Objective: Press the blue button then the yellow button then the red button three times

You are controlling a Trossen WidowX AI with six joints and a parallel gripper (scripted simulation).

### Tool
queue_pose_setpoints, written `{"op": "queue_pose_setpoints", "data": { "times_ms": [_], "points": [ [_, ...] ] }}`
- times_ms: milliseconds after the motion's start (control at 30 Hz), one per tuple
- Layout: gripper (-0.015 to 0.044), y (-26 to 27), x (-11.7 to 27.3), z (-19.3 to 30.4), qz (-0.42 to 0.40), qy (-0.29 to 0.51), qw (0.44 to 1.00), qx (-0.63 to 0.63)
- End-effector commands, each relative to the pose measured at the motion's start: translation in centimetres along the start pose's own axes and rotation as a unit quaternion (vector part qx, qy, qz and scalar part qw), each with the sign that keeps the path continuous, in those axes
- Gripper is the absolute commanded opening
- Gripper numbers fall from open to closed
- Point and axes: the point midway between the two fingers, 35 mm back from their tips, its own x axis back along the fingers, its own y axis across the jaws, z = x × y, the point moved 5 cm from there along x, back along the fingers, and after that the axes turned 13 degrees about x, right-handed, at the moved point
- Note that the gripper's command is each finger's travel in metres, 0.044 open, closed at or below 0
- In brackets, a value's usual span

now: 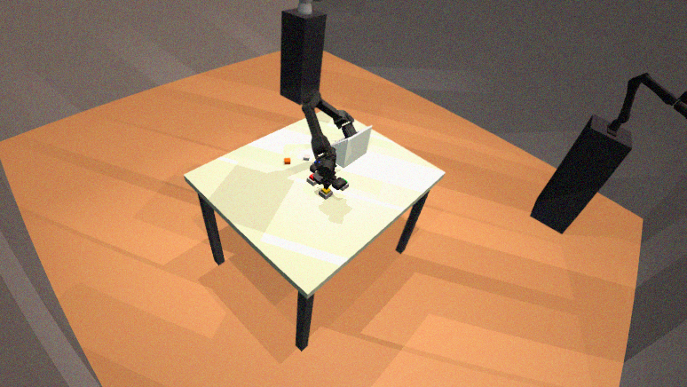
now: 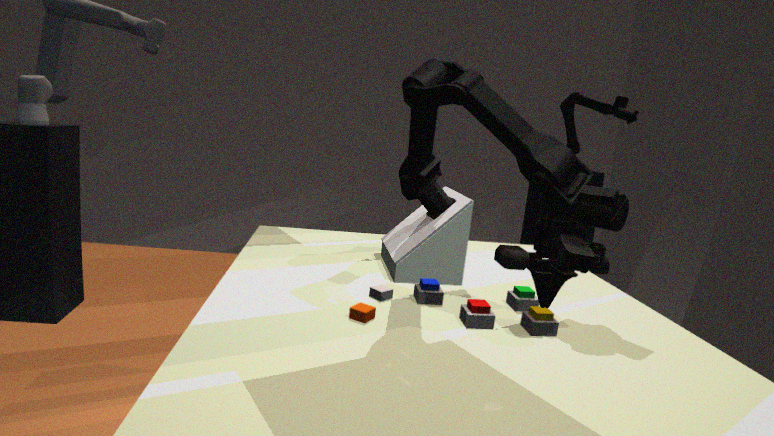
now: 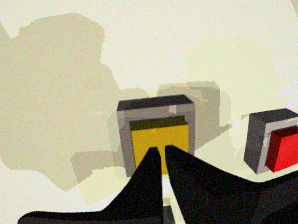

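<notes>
The hand (image 2: 547,303) points straight down with its fingers pressed nearly together and nothing between them, a closed wedge that serves as a single blunt tip for pushing. That tip sits on the yellow button (image 2: 540,312), at the cap's near edge in the wrist view, where the cap still stands up above its grey housing; I judge this to be the second press, with the cap not yet pushed down. The buttons stand in a loose cluster on the bench (image 2: 346,379): the green button (image 2: 523,291) just behind the yellow one, the red button (image 2: 478,306) beside it to the left, the blue button (image 2: 429,283) farther left near the grey wedge block (image 2: 430,246). The orange block (image 2: 362,311) and small grey block (image 2: 381,292) lie well apart from the hand, so a vertical approach keeps clear of them.
</notes>
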Motion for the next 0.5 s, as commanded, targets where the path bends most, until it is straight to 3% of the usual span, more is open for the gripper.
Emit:
{"op": "queue_pose_setpoints", "data": {
  "times_ms": [0,467],
  "points": [
    [0.0020,0.00,-0.98,0.32,0.004,0.004,1.000,0.005],
    [0.0020,-0.01,-1.39,0.34,0.004,0.004,1.000,0.005]
  ]
}}
